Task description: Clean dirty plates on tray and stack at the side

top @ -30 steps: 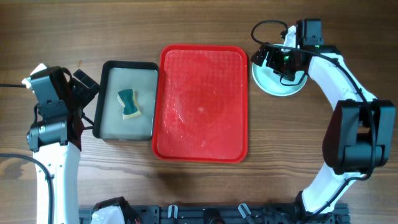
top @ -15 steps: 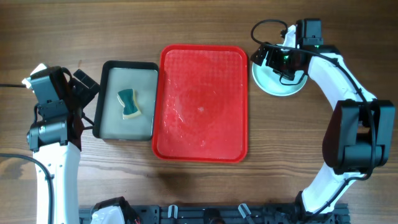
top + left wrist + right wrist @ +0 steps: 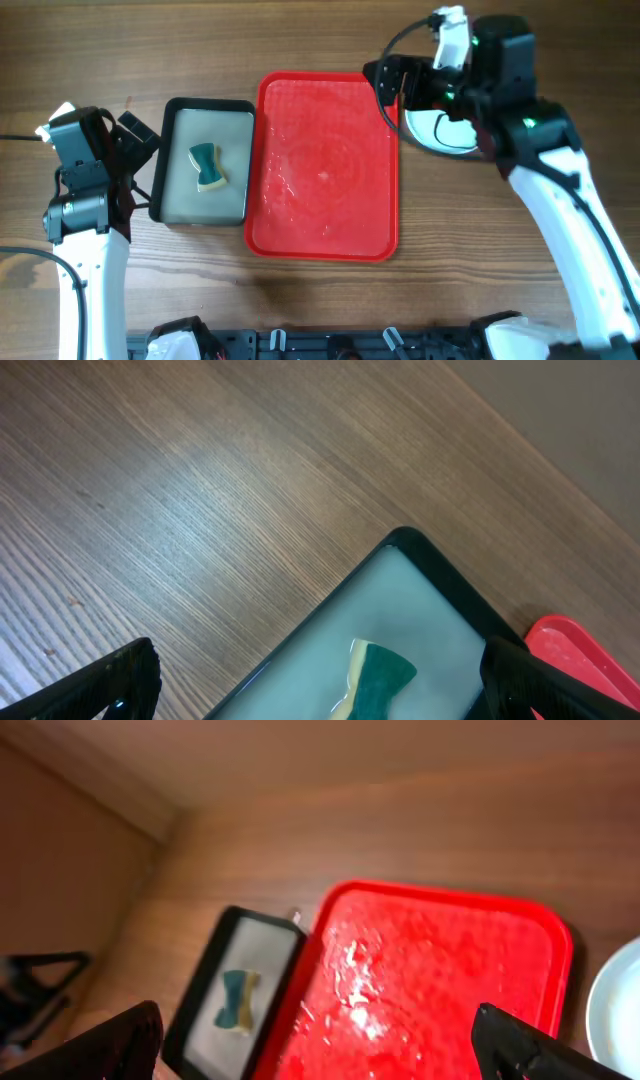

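While both pincers are standing spread and carrying nothing, the red tray (image 3: 325, 225) is lying at the middle of the table (image 3: 320, 35), wet and bearing no plate. The plates (image 3: 442, 133) are sitting in a stack just right of the tray's far right corner, partly hidden under the right arm; their count cannot be told. The right pincer (image 3: 388, 88) is rising fast over that far right corner, high above the stack. The left pincer (image 3: 138, 133) is hovering at the left rim of the grey tray (image 3: 232, 200), where the sponge (image 3: 207, 166) is lying.

Judged risks:
- If the right arm is coming back low, it is risking a catch on the stack's rim, sliding or tipping it.
- If the plates are wet, they are liable to be slipping on one another.
- If the left pincer is reaching carelessly for the sponge, it is risking a shove of the grey tray against the red tray.
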Robot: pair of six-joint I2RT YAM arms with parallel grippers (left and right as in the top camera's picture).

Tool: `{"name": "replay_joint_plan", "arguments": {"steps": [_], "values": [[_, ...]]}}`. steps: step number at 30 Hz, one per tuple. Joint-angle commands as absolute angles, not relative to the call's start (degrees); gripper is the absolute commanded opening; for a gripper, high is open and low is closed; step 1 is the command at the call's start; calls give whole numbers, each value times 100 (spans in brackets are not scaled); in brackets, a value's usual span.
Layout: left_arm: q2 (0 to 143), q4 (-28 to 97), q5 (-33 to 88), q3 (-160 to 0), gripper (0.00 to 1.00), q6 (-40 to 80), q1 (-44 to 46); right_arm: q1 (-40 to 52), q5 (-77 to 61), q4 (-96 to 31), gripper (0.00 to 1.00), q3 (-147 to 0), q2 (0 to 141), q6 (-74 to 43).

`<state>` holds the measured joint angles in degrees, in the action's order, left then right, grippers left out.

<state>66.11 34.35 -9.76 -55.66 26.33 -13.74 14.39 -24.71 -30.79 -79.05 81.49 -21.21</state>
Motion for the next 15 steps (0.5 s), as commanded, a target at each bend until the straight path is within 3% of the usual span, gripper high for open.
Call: {"name": "replay_joint_plan", "arguments": {"steps": [1, 8, 15], "values": [[6622, 3413, -987, -5599, 100, 2709, -1404, 1457, -1767, -3070, 99, -7909, 7400, -2161], [6622, 3413, -987, -5599, 100, 2707, -1404, 1457, -375, -3334, 100, -7496, 5948, -1726], [6622, 3413, -987, -5599, 100, 2709, -1404, 1269, -379, -45, 100, -4108, 3304, -1284]]}}
